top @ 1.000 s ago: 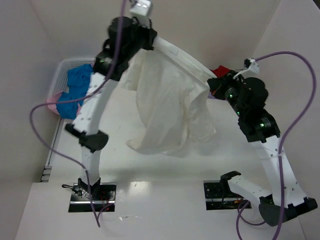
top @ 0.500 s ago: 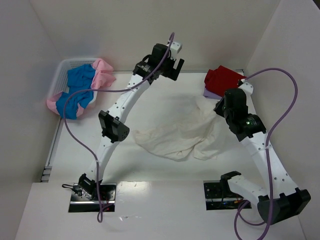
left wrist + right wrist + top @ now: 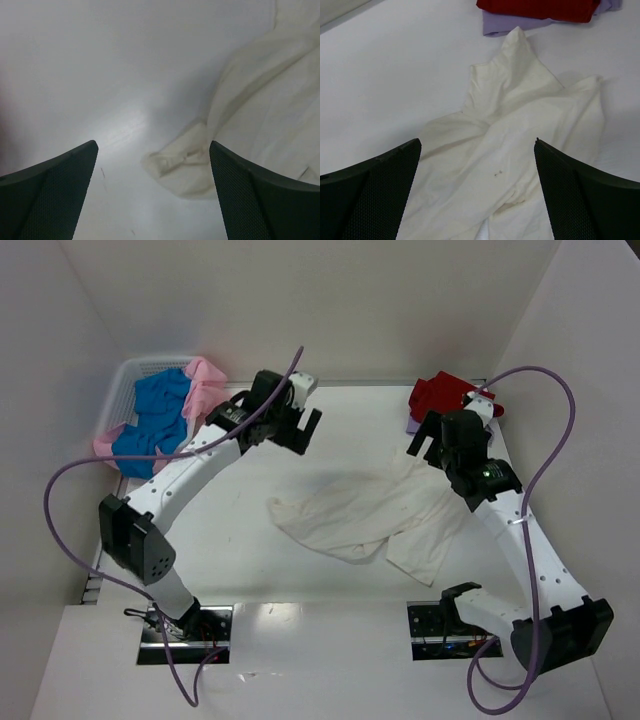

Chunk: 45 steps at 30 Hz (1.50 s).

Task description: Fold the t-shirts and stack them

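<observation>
Down onto the bench (image 3: pixel 230 540) the cream-white t-shirt (image 3: pixel 370 515) has dropped since a second ago, lying crumpled at its middle, just beside the red t-shirt (image 3: pixel 440 395) stacked on the lavender t-shirt (image 3: pixel 505 22) at the far right. Left end effector (image 3: pixel 152 143) and right end effector (image 3: pixel 477 141) both hover over the bench wide open, holding nothing.

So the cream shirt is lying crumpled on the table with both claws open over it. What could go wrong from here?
The cream shirt lies bunched and twisted, so a grab could pinch several layers at once and the fold may come out lopsided. Its far tip reaches right up to the lavender shirt under the red shirt, so tugging the cream one might drag that stack askew.
</observation>
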Motion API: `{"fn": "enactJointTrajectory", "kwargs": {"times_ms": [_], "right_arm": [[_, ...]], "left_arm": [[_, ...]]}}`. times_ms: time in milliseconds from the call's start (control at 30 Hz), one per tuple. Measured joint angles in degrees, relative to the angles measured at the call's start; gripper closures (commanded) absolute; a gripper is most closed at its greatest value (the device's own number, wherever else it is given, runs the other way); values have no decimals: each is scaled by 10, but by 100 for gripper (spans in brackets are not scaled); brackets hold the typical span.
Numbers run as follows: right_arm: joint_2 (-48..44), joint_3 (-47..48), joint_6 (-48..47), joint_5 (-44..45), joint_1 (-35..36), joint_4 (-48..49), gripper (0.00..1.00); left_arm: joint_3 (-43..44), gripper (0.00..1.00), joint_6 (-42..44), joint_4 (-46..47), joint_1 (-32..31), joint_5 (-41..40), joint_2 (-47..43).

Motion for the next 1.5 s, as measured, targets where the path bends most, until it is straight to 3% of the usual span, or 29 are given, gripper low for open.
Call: {"fn": "enactJointTrajectory", "kwargs": {"times_ms": [200, 367, 933, 1167, 1433, 1500], "right_arm": [[71, 6, -26, -24, -1, 55, 1], [184, 10, -33, -28, -25, 105, 1], [452, 140, -54, -71, -130, 176, 2], [492, 169, -52, -75, -169, 181, 18], [529, 181, -52, -109, -170, 189, 28], [536, 181, -51, -115, -170, 189, 35]], "left_arm": [[-155, 0, -26, 27, 25, 35, -52], [-222, 0, -46, 50, 23, 79, -54], [-252, 0, -53, 84, 18, 149, -46], [-252, 0, -52, 85, 18, 157, -41], [-252, 0, -51, 83, 18, 159, -27], [-252, 0, -51, 82, 18, 160, -27]]}}
